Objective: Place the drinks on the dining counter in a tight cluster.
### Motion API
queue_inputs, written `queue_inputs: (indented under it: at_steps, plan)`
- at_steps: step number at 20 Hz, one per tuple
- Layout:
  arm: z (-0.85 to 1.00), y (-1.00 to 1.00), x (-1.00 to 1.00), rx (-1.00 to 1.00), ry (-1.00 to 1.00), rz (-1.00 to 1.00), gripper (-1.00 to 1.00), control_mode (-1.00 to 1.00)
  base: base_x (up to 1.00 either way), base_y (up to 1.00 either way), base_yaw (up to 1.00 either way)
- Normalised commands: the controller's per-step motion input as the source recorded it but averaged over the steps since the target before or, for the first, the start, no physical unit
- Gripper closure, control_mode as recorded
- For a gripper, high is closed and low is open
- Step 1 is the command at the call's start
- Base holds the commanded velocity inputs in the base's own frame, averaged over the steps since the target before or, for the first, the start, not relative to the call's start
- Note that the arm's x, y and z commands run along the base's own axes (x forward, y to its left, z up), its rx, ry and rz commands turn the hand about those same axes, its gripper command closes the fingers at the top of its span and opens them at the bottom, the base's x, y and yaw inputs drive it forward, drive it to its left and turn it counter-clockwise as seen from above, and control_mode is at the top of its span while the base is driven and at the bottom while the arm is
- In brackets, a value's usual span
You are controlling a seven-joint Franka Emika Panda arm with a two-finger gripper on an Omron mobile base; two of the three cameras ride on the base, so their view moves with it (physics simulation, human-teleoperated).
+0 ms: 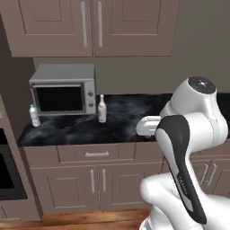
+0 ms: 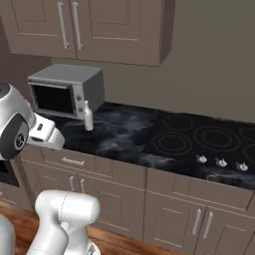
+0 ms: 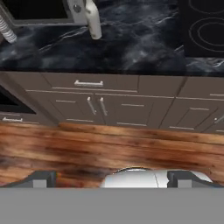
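Currently the arm is folded up over the base, and the gripper (image 3: 112, 179) hangs in the air over the wooden floor, well short of the black counter (image 1: 126, 121); its two tips stand far apart at the bottom of the hand view with nothing between them, so it is wide open and empty, ready for a first pick.

Landmark: the grey microwave (image 1: 64, 89) at the counter's left end.
- Slim white bottle (image 1: 102, 109) stands upright just in front of the microwave's right corner, well back from the counter's front edge; an easy side approach, nothing crowding it.
- Small clear water bottle (image 1: 34, 115) stands upright at the microwave's left side, tucked toward the wall; tighter to reach.
- Cooktop (image 2: 199, 142) lies well to the right of the microwave, bare of drinks.

Judgement: both bottles sit on the narrow cabinet counter, not on the dining counter, so the task has hardly begun. The open jaws and high, withdrawn pose suit a reach toward the white bottle, the nearer and freer of the two. Being tall and slim, it may tip if grasped high.
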Motion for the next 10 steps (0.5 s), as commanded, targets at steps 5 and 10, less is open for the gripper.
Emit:
queue_inputs:
  at_steps: [5,10]
  plan:
    - [0.00,0.00,0.00,0.00,0.00,0.00,-1.00,1.00,0.91,0.47,-0.41]
    - [0.00,0.00,0.00,0.00,0.00,0.00,-1.00,1.00,0.13,0.27,-0.30]
